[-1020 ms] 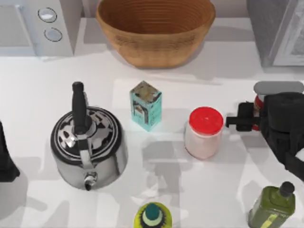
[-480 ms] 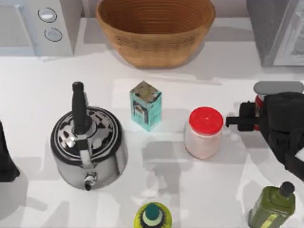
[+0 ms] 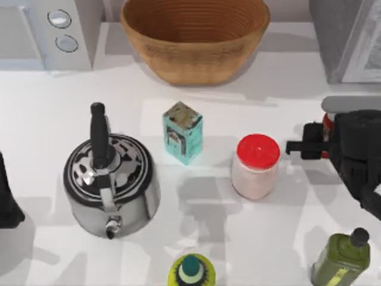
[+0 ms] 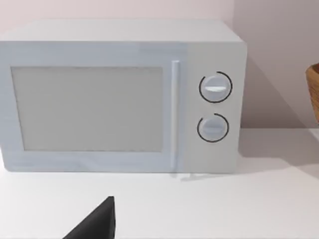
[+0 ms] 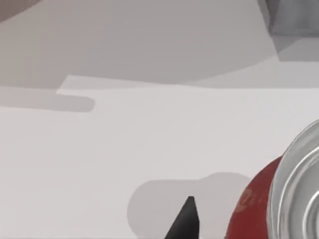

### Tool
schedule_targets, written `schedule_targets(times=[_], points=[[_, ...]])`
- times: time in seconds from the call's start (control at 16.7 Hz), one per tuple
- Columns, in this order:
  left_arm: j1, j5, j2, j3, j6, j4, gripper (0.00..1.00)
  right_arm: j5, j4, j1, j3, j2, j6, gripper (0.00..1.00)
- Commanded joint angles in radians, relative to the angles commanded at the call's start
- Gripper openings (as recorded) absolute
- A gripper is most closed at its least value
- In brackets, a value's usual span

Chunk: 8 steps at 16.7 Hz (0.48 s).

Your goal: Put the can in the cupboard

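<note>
Close against the red can [image 5: 256, 209] with its silver top; one dark fingertip [image 5: 185, 219] just beside it, over white table [image 5: 124, 139].

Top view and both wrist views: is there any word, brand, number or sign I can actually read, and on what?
No text can be read anywhere.
Teal carton: printed front, too blurred to read.
Can at the right pincer: pale marks on the red side, unreadable.
Olive oil bottle: yellow label, too small.
Microwave: two dials, no visible numbers.
Left arm parked at the table's left edge.
</note>
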<state>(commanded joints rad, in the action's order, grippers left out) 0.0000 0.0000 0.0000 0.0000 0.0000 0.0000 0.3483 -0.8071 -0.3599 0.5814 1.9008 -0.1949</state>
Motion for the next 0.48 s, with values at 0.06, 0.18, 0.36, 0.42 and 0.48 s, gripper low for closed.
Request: schedule_targets(times=[0.06, 0.18, 0.36, 0.42, 0.48], points=[[0.0, 0.0, 0.0, 0.0, 0.0, 0.0, 1.0, -0.006, 0.021, 0.007, 0.009, -0.033, 0.01, 0.0], [0.0, 0.0, 0.0, 0.0, 0.0, 0.0, 1.0, -0.025, 0.093, 0.009, 0.031, -0.125, 0.028, 0.0], [0.0, 0.0, 0.0, 0.0, 0.0, 0.0, 1.0, -0.053, 0.277, -0.017, 0.07, -0.241, 0.03, 0.0], [0.0, 0.0, 0.0, 0.0, 0.0, 0.0, 1.0, -0.058, 0.354, -0.027, 0.087, -0.273, 0.027, 0.0], [0.0, 0.0, 0.0, 0.0, 0.0, 0.0, 1.0, -0.061, 0.43, -0.036, 0.106, -0.309, 0.023, 0.0]])
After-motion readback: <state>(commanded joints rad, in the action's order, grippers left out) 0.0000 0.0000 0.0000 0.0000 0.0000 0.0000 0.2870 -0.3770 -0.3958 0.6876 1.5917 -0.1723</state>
